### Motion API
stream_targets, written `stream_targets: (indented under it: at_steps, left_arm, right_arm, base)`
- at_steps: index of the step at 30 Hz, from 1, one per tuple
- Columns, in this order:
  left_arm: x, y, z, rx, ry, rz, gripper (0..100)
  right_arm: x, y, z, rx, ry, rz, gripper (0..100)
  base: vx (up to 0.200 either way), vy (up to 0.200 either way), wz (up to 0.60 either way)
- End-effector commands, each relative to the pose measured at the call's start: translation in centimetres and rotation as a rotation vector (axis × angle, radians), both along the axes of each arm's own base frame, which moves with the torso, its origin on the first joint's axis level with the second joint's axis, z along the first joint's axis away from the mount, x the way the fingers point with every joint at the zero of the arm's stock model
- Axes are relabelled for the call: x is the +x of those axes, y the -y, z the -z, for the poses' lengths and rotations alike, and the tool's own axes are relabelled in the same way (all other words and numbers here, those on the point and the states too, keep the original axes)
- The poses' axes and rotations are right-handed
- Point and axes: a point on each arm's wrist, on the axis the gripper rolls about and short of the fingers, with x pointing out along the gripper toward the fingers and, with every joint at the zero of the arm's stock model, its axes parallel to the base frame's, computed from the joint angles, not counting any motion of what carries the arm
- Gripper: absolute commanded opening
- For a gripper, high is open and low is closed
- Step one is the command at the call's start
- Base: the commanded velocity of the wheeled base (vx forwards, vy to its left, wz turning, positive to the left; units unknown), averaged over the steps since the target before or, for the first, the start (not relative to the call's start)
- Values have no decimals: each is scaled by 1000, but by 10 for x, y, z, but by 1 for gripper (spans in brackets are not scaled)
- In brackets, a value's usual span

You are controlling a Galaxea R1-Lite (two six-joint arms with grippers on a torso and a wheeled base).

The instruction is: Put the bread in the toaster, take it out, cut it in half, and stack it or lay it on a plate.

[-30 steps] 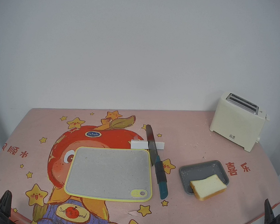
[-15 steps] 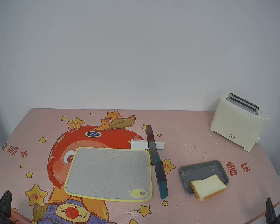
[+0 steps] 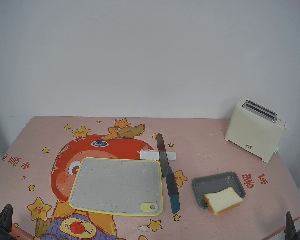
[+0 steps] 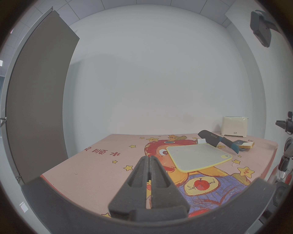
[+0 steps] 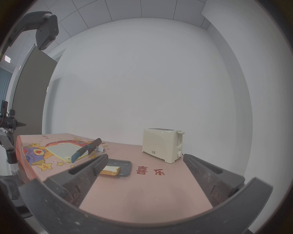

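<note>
Bread (image 3: 223, 200) lies as a thick pale slice on the near right corner of the grey plate (image 3: 205, 184), jutting over its rim, on the right part of the pink table (image 3: 205, 145). The toaster (image 3: 254, 129) stands well apart behind it at the far right corner, its slots up. By my reading the first step, carrying the slice to the toaster, is not yet begun. The right gripper (image 5: 145, 156) hangs off the near right edge of the table with its jaws spread wide and empty, while the left gripper (image 4: 149, 158) sits off the near left corner with its fingers pressed together on nothing. The next move probably falls to the right arm, which is nearer: come down over the slice, take it by its edges without crushing the soft crumb, and turn it upright to meet a slot. The knife (image 3: 167, 173) rests its blade on a small white block (image 3: 150, 154), handle just beside the cutting board (image 3: 116, 185), and waits for later. Inside the slots nothing can be made out, the toaster's lever is too small to judge, and I cannot tell whether the bread is one slice or two stacked.
</note>
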Motion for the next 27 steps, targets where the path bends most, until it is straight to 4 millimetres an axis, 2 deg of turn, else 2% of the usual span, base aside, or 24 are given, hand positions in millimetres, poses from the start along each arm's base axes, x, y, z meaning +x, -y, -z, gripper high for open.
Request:
stream_targets:
  at_steps: [1,3,4,9,10,12,26,27]
  left_arm:
    - [1,0,5,-1,-9,-2,0]
    - [1,0,5,-1,-9,0,0]
    - [1,0,5,-1,-9,-2,0]
    - [1,0,5,-1,-7,0,0]
    - [1,0,5,-1,-7,0,0]
    - [1,0,5,-1,-9,0,0]
    - [1,0,5,-1,-7,0,0]
    - [1,0,5,-1,-9,0,0]
  right_arm:
    - [0,-1,4,98,-15,-50,100]
    - [0,-1,3,160,-32,-66,100]
    - [3,-1,-1,283,-81,-82,100]
    - [10,-3,-5,625,-243,-168,100]
    - [10,-3,-5,625,-243,-168,100]
    - [11,-5,-5,797,-306,-220,100]
    - [16,-7,-1,1223,-512,-238,100]
    - [18,-7,0,1301,-579,-230,100]
  base:
    - [0,0,0]
    - [0,0,0]
    - [0,0,0]
    - [0,0,0]
    - [0,0,0]
    - [0,0,0]
    - [0,0,0]
    - [0,0,0]
